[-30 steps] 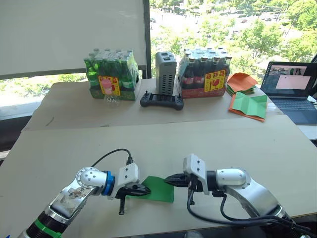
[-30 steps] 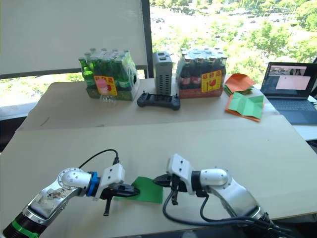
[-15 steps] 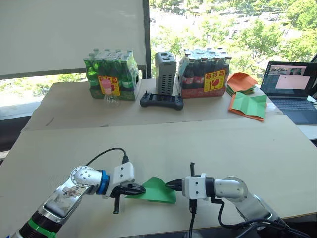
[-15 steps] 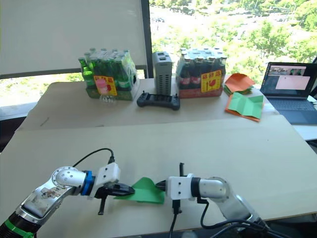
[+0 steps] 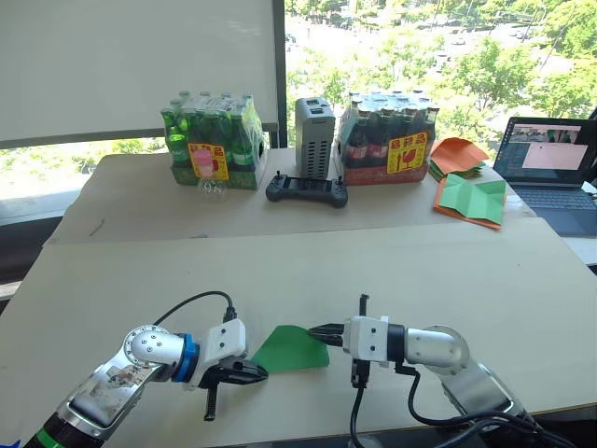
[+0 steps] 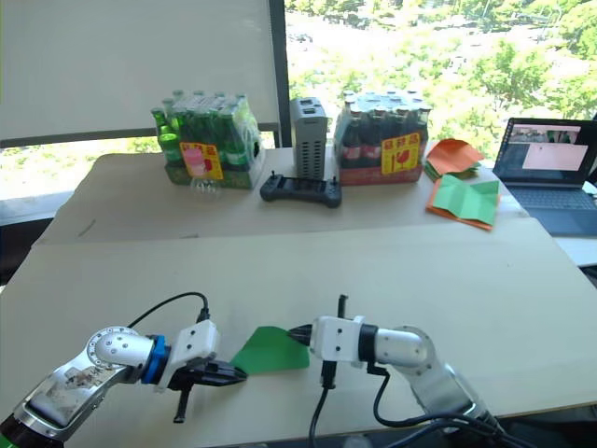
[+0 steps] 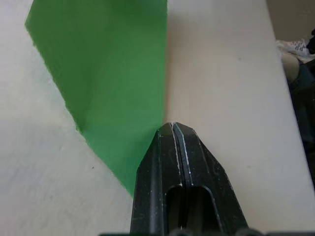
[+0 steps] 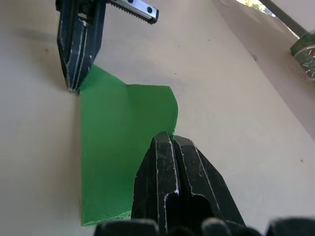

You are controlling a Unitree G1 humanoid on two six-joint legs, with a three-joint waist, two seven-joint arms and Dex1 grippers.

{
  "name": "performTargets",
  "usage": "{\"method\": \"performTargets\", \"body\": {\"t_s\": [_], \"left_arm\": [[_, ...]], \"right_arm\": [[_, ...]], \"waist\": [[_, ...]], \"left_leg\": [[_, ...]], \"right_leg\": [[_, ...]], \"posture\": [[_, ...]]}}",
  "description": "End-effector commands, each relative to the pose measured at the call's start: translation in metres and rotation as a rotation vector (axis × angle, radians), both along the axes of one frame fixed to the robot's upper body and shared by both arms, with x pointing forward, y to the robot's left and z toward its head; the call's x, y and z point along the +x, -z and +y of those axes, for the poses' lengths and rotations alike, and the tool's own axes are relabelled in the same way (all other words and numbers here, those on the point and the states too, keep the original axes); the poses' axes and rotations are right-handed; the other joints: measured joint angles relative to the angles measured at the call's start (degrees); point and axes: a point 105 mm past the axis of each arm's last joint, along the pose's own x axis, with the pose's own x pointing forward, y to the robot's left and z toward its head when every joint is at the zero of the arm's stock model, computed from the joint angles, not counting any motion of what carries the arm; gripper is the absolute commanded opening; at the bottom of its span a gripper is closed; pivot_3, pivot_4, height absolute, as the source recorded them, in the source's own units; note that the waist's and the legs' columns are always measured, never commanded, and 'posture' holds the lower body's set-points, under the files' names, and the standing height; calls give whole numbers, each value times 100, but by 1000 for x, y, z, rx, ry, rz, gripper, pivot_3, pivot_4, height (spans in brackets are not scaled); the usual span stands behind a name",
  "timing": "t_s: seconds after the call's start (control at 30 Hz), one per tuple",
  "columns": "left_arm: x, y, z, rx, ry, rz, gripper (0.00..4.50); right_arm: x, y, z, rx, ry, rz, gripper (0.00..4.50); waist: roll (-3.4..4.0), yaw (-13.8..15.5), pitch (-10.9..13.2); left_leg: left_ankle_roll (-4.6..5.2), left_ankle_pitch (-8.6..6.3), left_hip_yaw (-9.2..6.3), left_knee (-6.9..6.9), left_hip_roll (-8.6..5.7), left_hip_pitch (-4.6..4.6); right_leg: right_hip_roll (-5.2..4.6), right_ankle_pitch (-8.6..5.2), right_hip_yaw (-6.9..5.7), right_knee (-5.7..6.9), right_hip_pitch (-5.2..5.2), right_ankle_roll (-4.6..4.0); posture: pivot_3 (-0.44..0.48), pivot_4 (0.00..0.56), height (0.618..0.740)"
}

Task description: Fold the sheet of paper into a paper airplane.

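Low in the frame's centre, I have the sheet of paper (image 5: 291, 350) stretched between both arms, left gripper (image 5: 250, 372) and right gripper (image 5: 320, 330) each with jaws clamped on opposite corners.

head cameras overhead, wrist cameras close (paired)

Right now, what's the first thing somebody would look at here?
Probably the bright green sheet of paper near the front edge of the table, pinched at one end by the left claw and at the other by the right claw. Next, the two shrink-wrapped packs of bottles by the window at the back.
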Motion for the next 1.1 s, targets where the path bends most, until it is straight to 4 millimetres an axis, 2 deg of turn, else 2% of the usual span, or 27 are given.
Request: {"method": "performTargets", "body": {"t_s": [0.03,0.13,0.33,0.5,0.8,0.9,1.1], "left_arm": [[3,1,1,8,3,-17,0],[6,0,4,15,1,-20,0],[8,-4,1,1,-1,-24,0],[6,-5,1,3,0,-24,0],[7,-2,2,6,-9,-20,0],[7,-2,3,5,-9,-18,0],[9,-2,3,7,-17,-25,0]], "right_arm": [[-20,-9,2,12,-100,-6,24],[-29,3,-3,-68,-143,-13,24],[-21,28,-4,-192,-134,-83,24],[-21,25,2,-164,-147,-141,24],[-42,11,13,-116,-259,-279,24],[-45,22,9,-180,-288,-293,24],[-38,45,4,-289,-270,-254,24]], "waist": [[0,6,0],[0,10,0],[0,-3,0],[0,-6,0],[0,-6,0],[0,-7,0],[0,-5,0]], "left_leg": [[0,0,0,0,0,0],[0,0,-1,0,0,2],[0,0,4,1,1,8],[0,0,5,1,2,8],[0,0,5,1,1,8],[0,0,6,1,1,8],[0,0,7,1,0,9]], "right_leg": [[0,0,0,0,0,0],[0,0,-1,-1,5,0],[2,0,1,4,7,0],[2,0,1,3,5,0],[2,0,2,2,6,0],[2,0,2,2,6,0],[3,0,3,3,7,0]], "posture": [[0,150,735],[0,150,735],[0,150,735],[0,150,735],[0,150,735],[0,150,735],[0,150,735]]}}
